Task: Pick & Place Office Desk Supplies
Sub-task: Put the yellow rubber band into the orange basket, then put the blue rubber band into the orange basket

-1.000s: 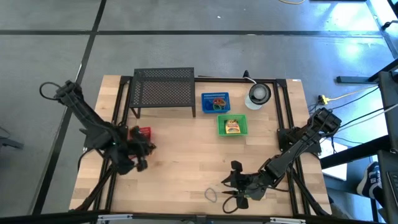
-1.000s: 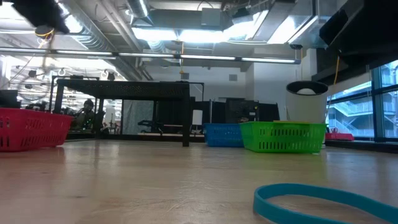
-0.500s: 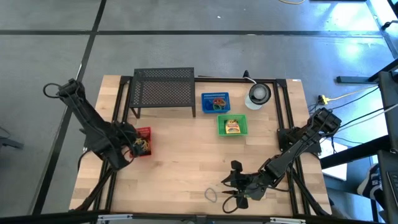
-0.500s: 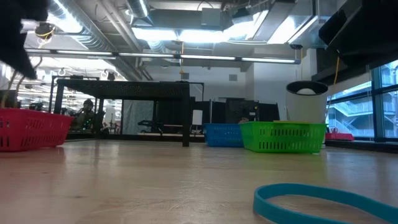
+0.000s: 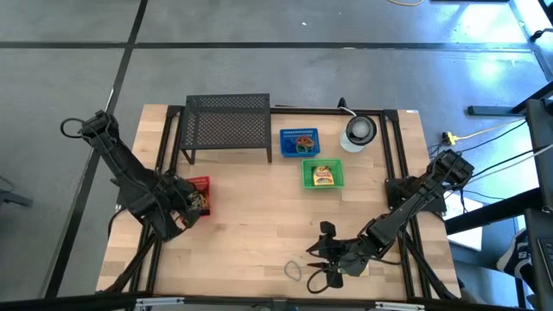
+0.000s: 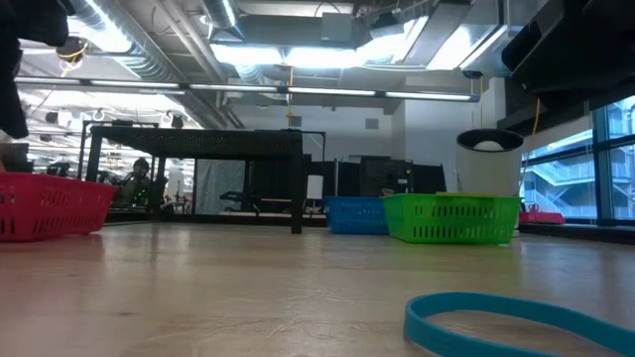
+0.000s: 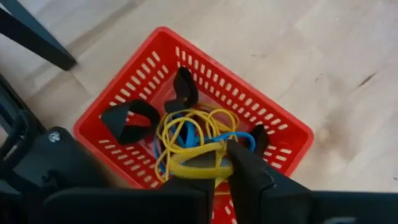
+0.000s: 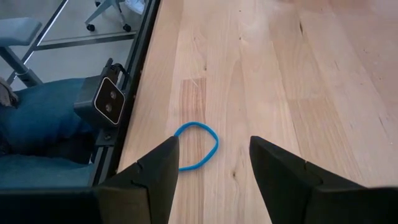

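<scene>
My left gripper hangs over the red basket at the table's left, pointing down into it. In the left wrist view a yellow rubber band sits between its fingertips. The basket holds more yellow bands, a blue loop and black clips. My right gripper stands open near the front edge. Its fingers stand on either side of a blue loop that lies flat on the wood without touching it. My left gripper has a stretch of the yellow rubber band between its two fingers, coming from above and slanting down. The band's other strands lie slack on the heap in the red basket. The gripper's body hides the far side of the hold.
A black mesh rack stands at the far edge, with a blue basket and a green basket to its right. Beyond them sits a round grey-white object. A seated person's legs show off the near edge.
My left gripper has moved from beside the red basket's right side to the left and down, ending over the basket, and it has rolled about its own axis. The yellow band came with it. My right gripper and the blue loop kept still.
</scene>
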